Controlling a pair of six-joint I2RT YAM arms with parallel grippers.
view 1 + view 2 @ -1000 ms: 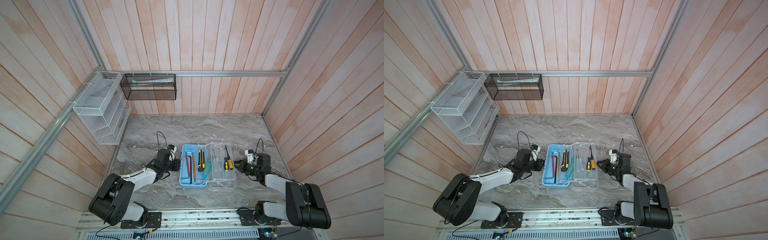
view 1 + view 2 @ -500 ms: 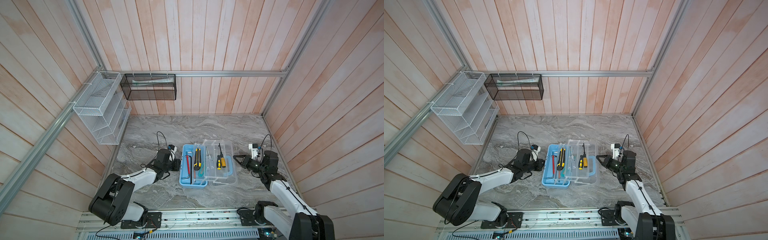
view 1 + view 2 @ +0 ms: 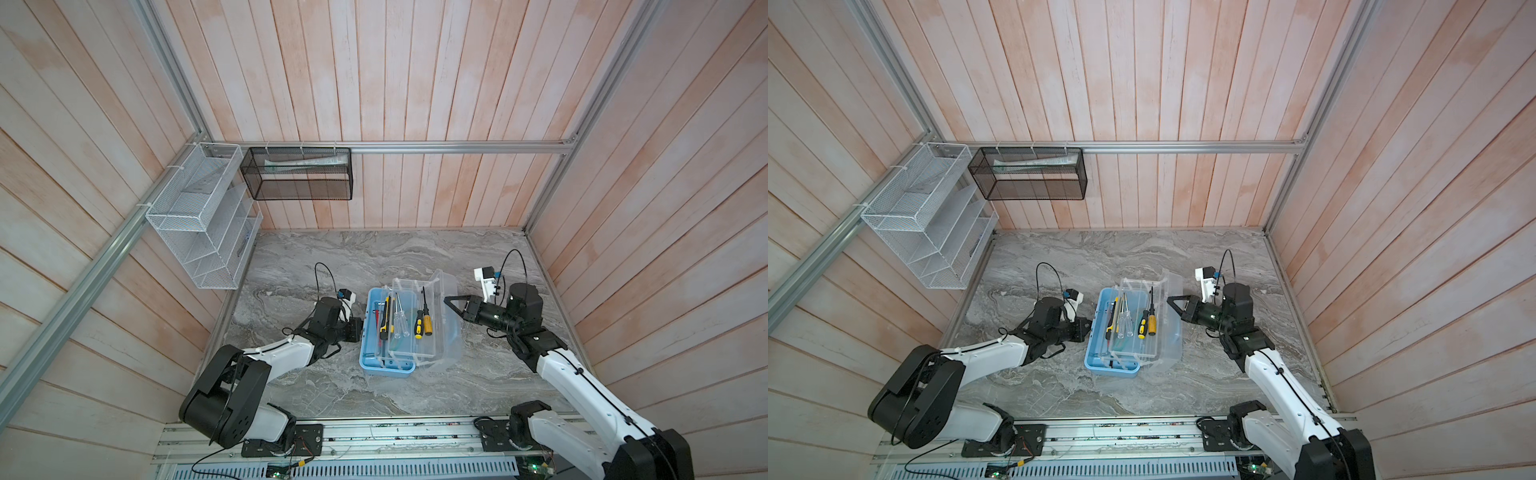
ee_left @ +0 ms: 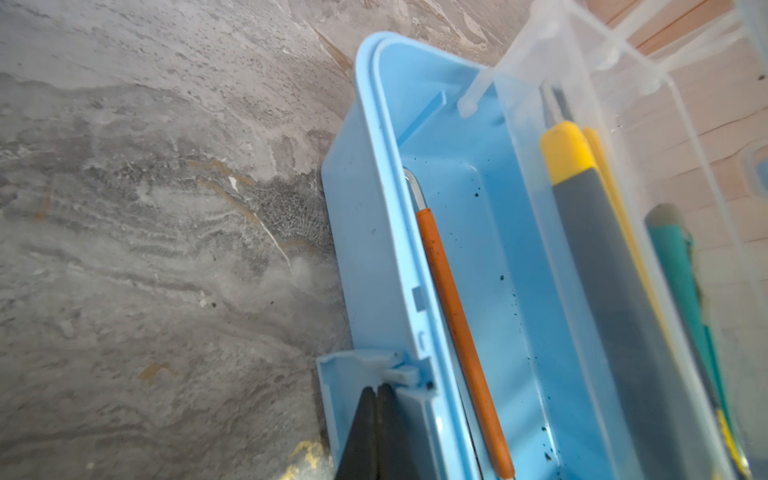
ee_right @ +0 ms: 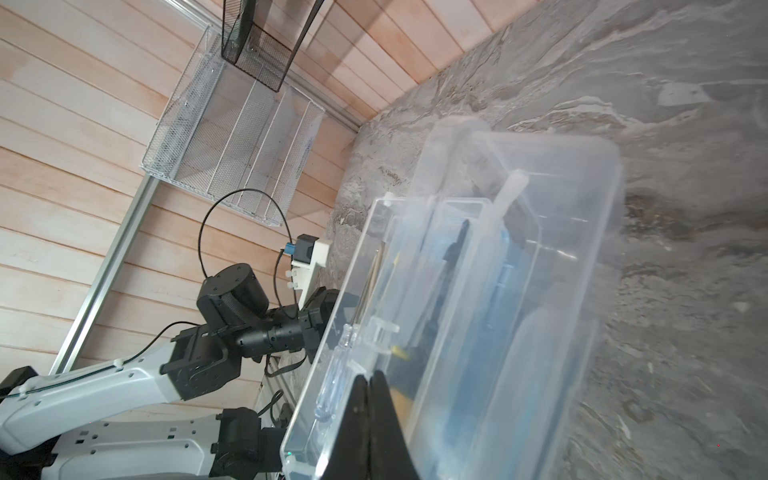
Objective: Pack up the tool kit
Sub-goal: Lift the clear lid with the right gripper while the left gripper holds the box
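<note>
Both my sets of fingers are pressed together, nothing held. Left gripper (image 4: 376,388) has its tips against the blue latch flap (image 4: 353,365) on the side of the light blue box (image 3: 365,357), which sits mid-table (image 3: 332,257). Right gripper (image 3: 446,299) is at the outer wall of the clear lid (image 3: 449,336), which is half up and tilted over the box; contact there I can't confirm. Risks: 1) a narrow closed tip on slick plastic could skate off the lid wall and let it drop back. 2) The 2 yellow-black screwdrivers (image 3: 424,326) ride loose in the raised clear tray, so a jerky push likely rolls them out. 3) If the left brace slips off the latch, the box slides on the marble. 4) My left tips at the latch could block it from closing. 5) The hex key (image 4: 457,332) lies flat, but the utility knife (image 4: 615,291) might stop the tray seating.
</note>
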